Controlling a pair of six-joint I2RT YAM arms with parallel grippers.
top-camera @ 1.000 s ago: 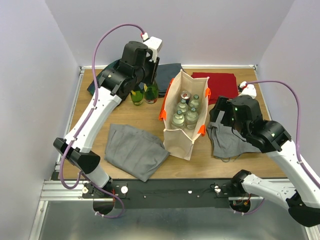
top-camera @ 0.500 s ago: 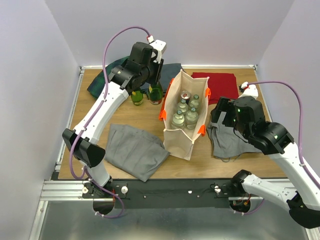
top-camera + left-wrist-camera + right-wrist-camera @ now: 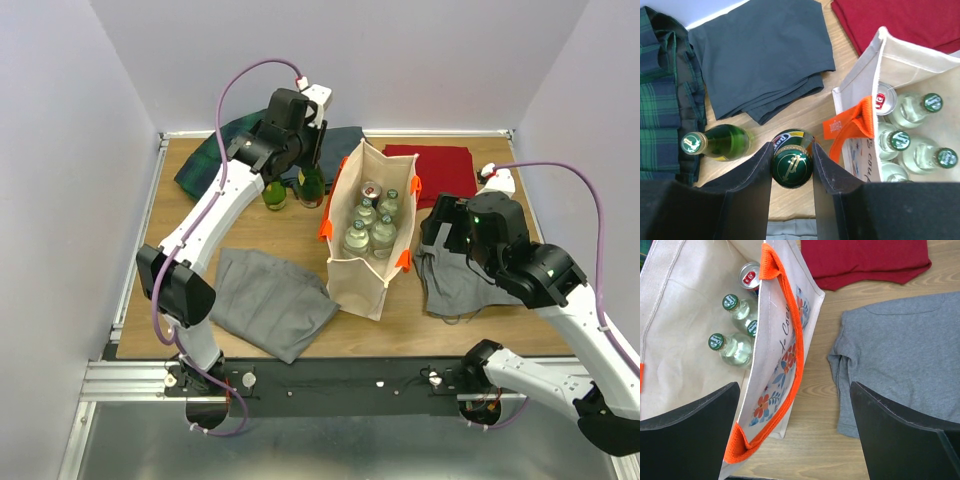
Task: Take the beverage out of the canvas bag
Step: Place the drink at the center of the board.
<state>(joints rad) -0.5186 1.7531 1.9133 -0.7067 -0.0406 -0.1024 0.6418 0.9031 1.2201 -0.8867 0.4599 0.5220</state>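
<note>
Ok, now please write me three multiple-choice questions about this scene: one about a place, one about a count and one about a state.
1. Where is the green bottle, held by the left gripper, relative to the canvas bag?
A. inside it
B. outside it, on its left
C. outside it, on its right

2. How many green bottles are outside the bag?
A. one
B. two
C. four

3. In what state is the right gripper?
A. shut on the bag
B. shut on a green bottle
C. open, holding nothing

Answers:
1 B: the left wrist view shows it between the fingers, beside the bag's outer wall.
2 B: there is the held one and a second bottle next to it.
3 C: its fingers stand wide apart and grip nothing.
</note>
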